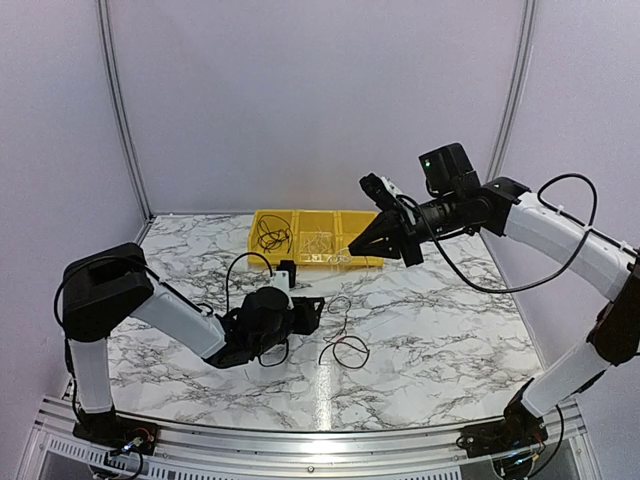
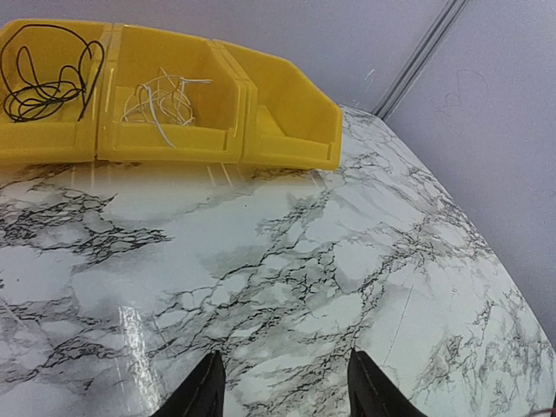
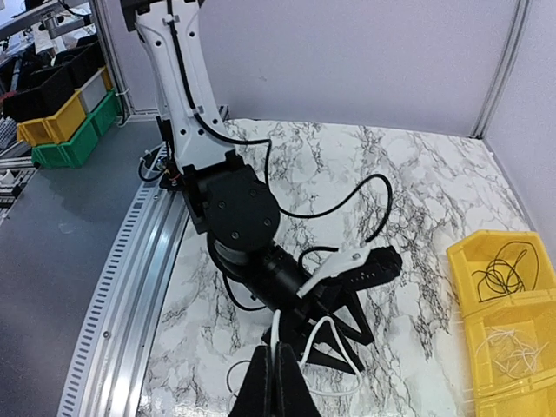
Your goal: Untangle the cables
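A loose tangle of thin black and red cables point(image 1: 342, 335) lies on the marble table, just right of my left gripper point(image 1: 308, 312). The left gripper point(image 2: 282, 387) is open and empty, low over bare marble; the tangle is out of its wrist view. My right gripper point(image 1: 356, 247) hangs in the air near the yellow bins point(image 1: 345, 262). In the right wrist view it point(image 3: 280, 354) is shut on a pale wire point(image 3: 334, 323) that loops down below it. One bin holds black wires point(image 2: 48, 74), the middle one pale wires point(image 2: 165, 100).
The third yellow bin point(image 2: 287, 109) at the right end looks empty. The left arm point(image 3: 239, 213) lies low across the left half of the table, to the left of the right gripper. An aluminium rail point(image 1: 300, 440) runs along the near edge. Walls stand at the back and sides.
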